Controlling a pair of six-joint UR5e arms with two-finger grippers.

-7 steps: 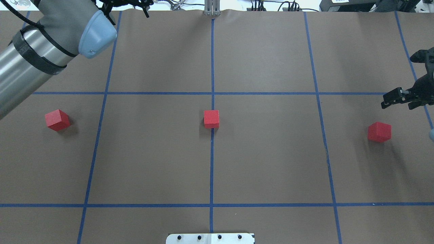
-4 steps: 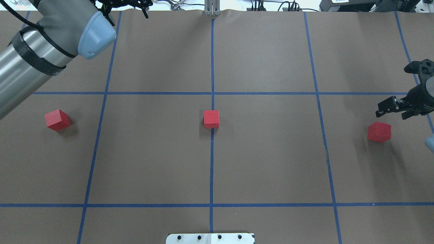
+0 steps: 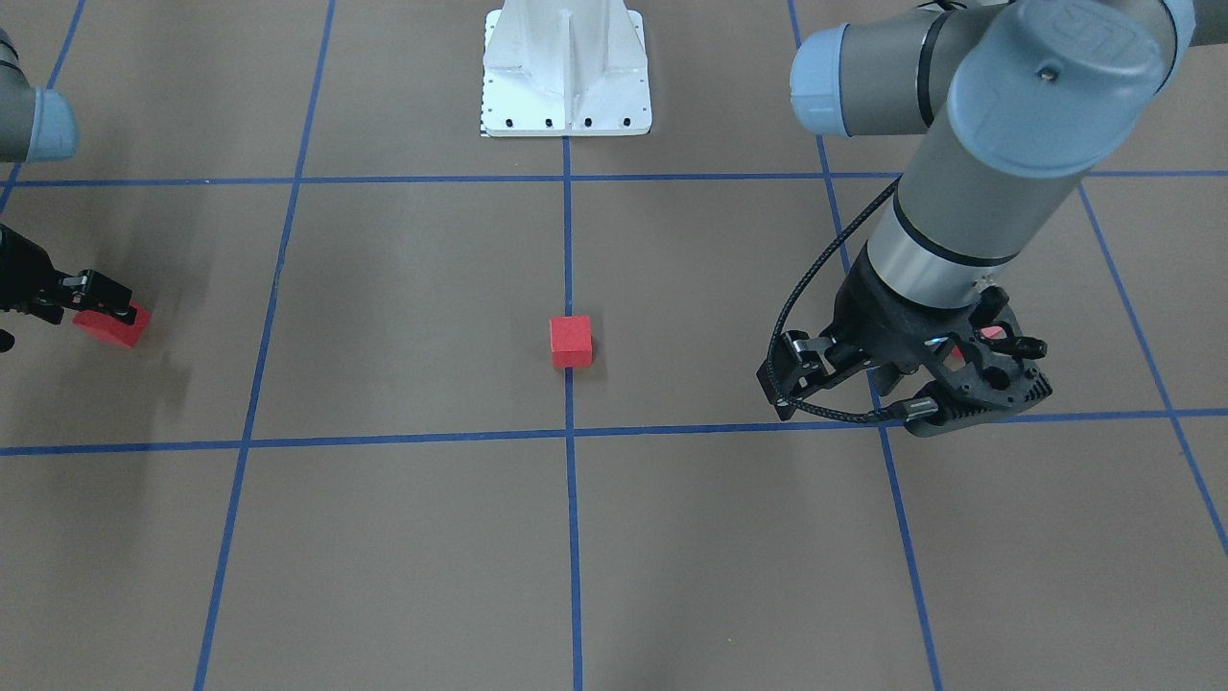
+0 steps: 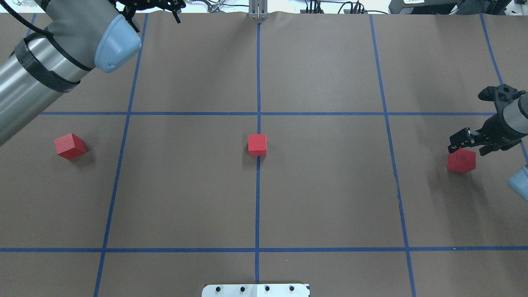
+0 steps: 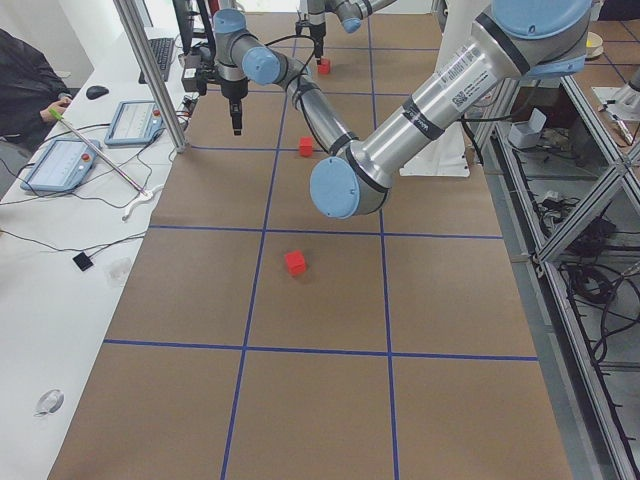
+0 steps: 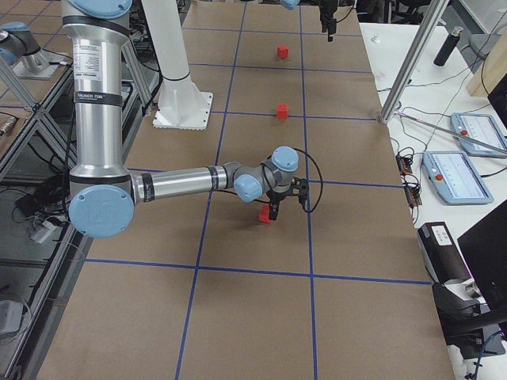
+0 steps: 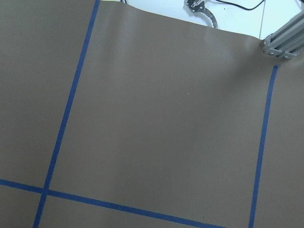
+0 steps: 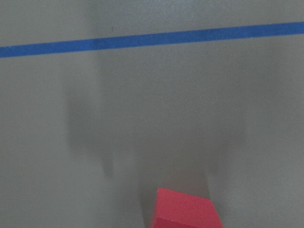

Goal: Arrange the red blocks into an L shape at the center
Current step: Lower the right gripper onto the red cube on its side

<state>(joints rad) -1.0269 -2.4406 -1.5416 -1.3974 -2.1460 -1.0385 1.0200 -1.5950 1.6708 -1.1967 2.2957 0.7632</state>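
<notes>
Looking from above, the right hand (image 3: 72,307), fingers parted and empty, hovers just by the rotated right-end small matte red cube (image 3: 113,327); closing off-square could nudge it away. Overhead, the middle red cube (image 4: 257,144) sits at the brown taped center (image 4: 288,173); the left red cube (image 4: 70,146) lies far off, left hand (image 4: 154,12) spread, empty.

Brown blue-taped table (image 4: 330,198): 3 red blocks (image 4: 257,144), well apart.
</notes>
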